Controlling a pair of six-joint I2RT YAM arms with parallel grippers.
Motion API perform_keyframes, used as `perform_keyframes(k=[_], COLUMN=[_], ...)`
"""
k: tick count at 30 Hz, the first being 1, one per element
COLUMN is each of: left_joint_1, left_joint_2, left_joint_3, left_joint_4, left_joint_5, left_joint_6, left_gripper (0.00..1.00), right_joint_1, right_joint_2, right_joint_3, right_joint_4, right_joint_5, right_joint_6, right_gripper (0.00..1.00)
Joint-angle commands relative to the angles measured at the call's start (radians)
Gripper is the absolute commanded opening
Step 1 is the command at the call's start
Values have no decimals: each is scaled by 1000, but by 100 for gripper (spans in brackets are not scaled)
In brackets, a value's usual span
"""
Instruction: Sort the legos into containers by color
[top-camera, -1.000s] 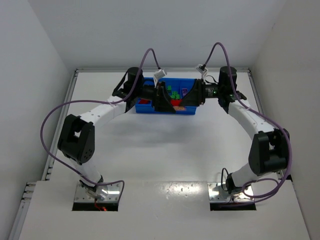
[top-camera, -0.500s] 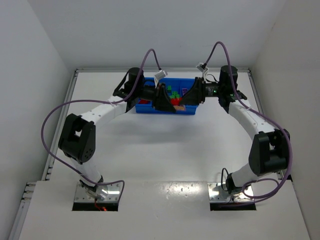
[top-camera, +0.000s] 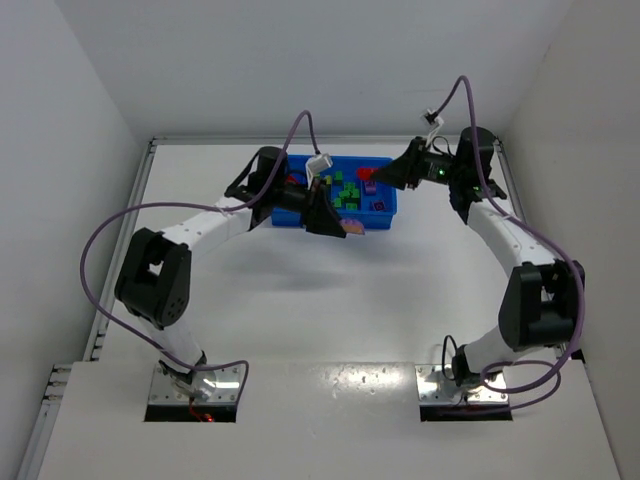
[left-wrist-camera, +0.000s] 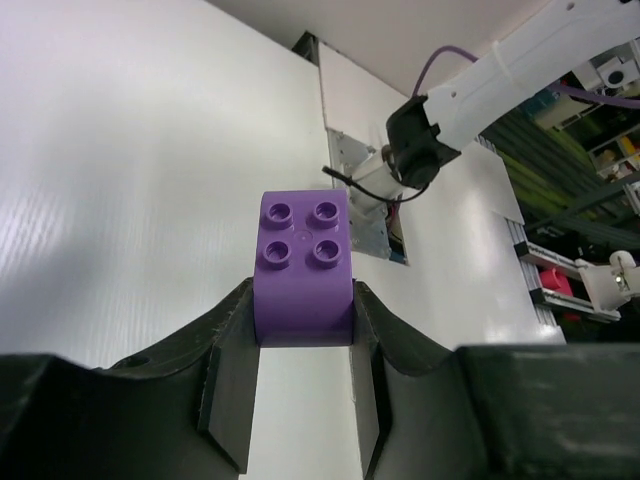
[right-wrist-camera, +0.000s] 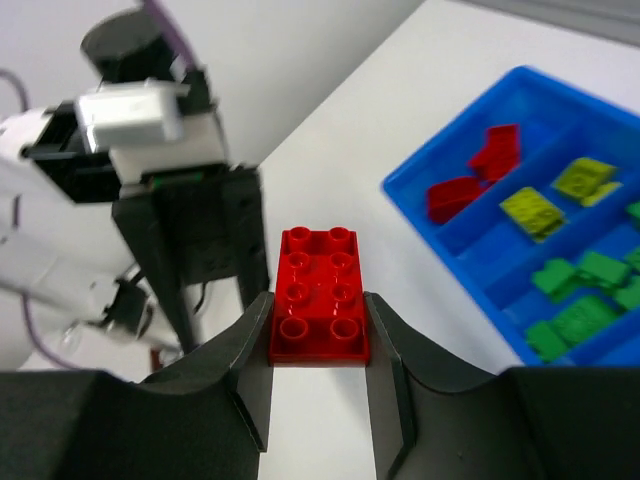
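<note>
The white counter (top-camera: 330, 300) carries a shallow bright-blue plastic tray (top-camera: 384, 207) w/ dividers at its far side. Red, yellow & green bricks are already kept apart in its compts. The right gripper (right-wrist-camera: 318, 320), raised over the tray's right part, is closed on a red 2x4 plastic brick (right-wrist-camera: 320, 295), pinched across its long sides. The left gripper (left-wrist-camera: 303, 300), at the tray's near edge, is clamped on a purple 2x2 plastic brick (left-wrist-camera: 303, 270) by its flat side walls. Both bricks are judged light, rigid & slick, so the flat walls, not the studs, are best gripped.
</note>
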Motion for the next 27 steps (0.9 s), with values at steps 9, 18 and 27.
perform_keyframes(k=[9,18,27], left_joint_1=[148,317,432], left_joint_2=[-244,-441,-498], left_joint_3=[-152,-222,-234], left_joint_4=[-58,-107,-236], left_joint_5=[-121,-426,-448], left_joint_6=[95,85,151], left_gripper=[7,7,7], right_joint_1=[-8,147,282], right_joint_2=[93,488,857], right_joint_3=[150,475,954], right_joint_4=[-30,-90,-315], right_joint_5=[201,296,380], right_joint_6=[-95,-115,-198], right_gripper=[0,0,0])
